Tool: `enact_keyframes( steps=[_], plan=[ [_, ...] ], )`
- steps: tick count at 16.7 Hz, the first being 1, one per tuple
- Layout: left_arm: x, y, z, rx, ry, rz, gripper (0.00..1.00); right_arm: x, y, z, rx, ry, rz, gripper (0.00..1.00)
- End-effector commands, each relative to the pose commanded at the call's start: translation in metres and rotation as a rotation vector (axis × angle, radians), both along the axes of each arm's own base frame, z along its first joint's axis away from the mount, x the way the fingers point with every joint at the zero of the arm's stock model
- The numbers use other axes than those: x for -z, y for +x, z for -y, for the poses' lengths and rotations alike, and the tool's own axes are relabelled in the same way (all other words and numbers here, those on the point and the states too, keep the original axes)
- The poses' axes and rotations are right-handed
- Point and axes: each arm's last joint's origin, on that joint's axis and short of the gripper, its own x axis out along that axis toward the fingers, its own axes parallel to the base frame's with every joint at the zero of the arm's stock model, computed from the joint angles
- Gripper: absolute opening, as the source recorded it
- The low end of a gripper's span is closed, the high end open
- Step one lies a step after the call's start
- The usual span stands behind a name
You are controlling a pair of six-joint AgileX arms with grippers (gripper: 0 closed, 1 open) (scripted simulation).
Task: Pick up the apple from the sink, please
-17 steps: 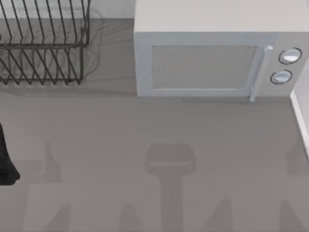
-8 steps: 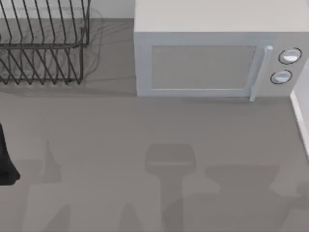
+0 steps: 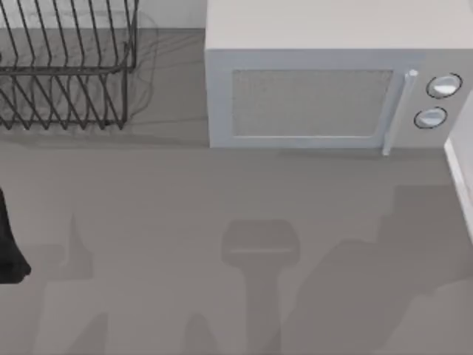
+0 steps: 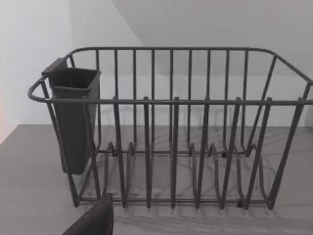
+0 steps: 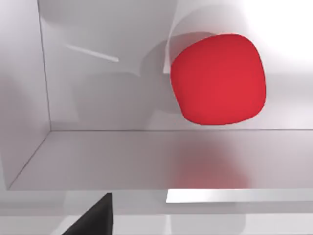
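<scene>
Resting in the sink, the apple looks smooth, rigid, slippery: grip across its widest girth. Right hand state cannot be told.

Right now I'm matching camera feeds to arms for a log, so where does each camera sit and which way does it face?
Top view: above the table, looking down on the microwave and dish rack; a dark piece of the left arm sits at the left edge.
Left wrist view: on the left arm, facing the dish rack side-on; a dark gripper part shows.
Right wrist view: on the right arm, facing the apple in the sink; a dark gripper part shows.
Shared: top and left wrist views both show the dish rack.
</scene>
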Motion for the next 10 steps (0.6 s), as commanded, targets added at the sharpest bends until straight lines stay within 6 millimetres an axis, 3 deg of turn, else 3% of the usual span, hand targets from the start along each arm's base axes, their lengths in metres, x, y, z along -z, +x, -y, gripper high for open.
enact_keyframes(
  steps=[3,10],
  plan=[
    [0.000,0.000,0.000,0.000,0.000,0.000,1.00,0.013,0.011,0.008,0.000,0.021,-0.067,1.00],
    [0.000,0.000,0.000,0.000,0.000,0.000,1.00,0.020,0.013,0.008,-0.004,0.023,-0.076,1.00]
  ],
)
